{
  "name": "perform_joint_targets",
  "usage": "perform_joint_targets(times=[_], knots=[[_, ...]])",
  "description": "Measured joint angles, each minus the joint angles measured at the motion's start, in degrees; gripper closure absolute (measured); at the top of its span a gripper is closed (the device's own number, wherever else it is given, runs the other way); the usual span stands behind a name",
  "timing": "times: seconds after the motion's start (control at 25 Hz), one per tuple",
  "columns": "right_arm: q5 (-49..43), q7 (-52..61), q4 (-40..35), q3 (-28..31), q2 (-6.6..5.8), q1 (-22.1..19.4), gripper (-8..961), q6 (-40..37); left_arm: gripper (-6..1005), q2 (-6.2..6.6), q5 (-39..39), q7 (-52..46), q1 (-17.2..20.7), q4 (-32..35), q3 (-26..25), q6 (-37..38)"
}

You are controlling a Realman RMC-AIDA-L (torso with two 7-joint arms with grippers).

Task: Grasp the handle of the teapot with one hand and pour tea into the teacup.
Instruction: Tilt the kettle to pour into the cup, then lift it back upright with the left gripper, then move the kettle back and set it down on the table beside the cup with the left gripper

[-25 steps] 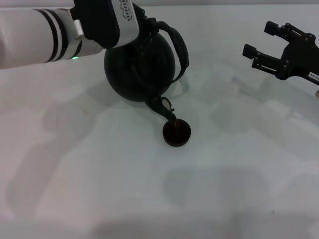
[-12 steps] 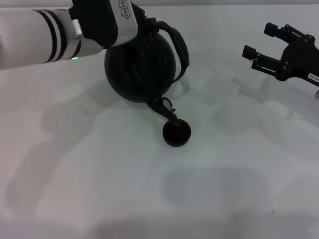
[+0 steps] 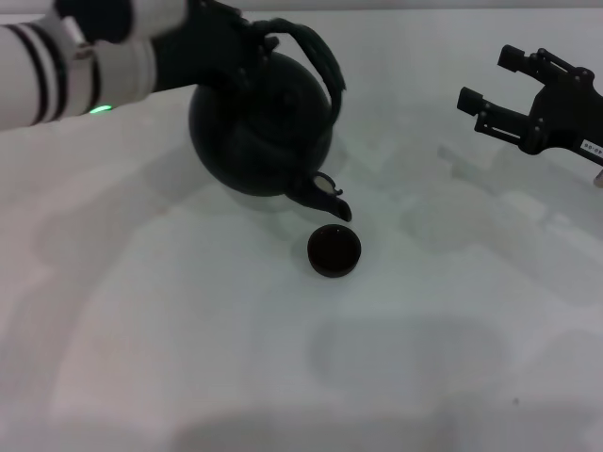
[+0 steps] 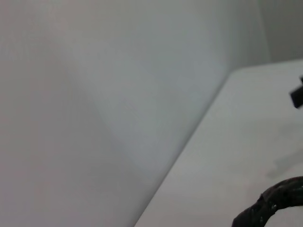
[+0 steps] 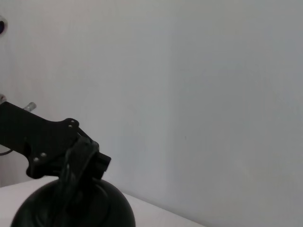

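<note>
Head view shows one teapot (image 3: 259,127) held up by its handle (image 3: 316,56) in the left end effector (image 3: 221,42), spout above one teacup (image 3: 334,250) on the worktop (image 3: 188,330). Right end effector (image 3: 495,85) hangs open, partly cut off.

Left hand (image 3: 247,45) fingers hidden behind handle (image 3: 316,56); arm motion-blurred.

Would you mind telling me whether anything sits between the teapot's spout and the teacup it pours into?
Nothing visible does. The left gripper holds the teapot by the handle, spout just above and behind the teacup, with only bare table between. The right gripper hangs open far off.
</note>
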Motion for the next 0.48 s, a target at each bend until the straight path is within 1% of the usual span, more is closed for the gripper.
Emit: perform_joint_targets(times=[0.12,0.16,0.2,0.28,0.36,0.4,0.48], knots=[[0.0,0.2,0.0,0.0,0.00,0.0,85,0.0,890,0.12,-6.6,2.2,1.2,-0.9,-4.5,3.2],[0.0,0.3,0.0,0.0,0.00,0.0,85,0.0,890,0.14,-12.2,5.4,2.0,-2.4,-7.9,6.3],[0.0,0.3,0.0,0.0,0.00,0.0,85,0.0,890,0.14,-12.2,5.4,2.0,-2.4,-7.9,6.3],[0.0,0.5,0.0,0.0,0.00,0.1,85,0.0,890,0.14,-17.0,8.9,2.8,-4.4,-11.1,9.1],[0.0,0.6,0.0,0.0,0.00,0.1,85,0.0,890,0.14,-19.8,11.6,3.5,-6.4,-13.2,10.9],[0.0,0.6,0.0,0.0,0.00,0.1,85,0.1,890,0.14,-19.8,11.6,3.5,-6.4,-13.2,10.9],[0.0,0.7,0.0,0.0,0.00,0.0,85,0.2,890,0.11,-24.1,16.1,4.5,-10.1,-15.6,13.2]])
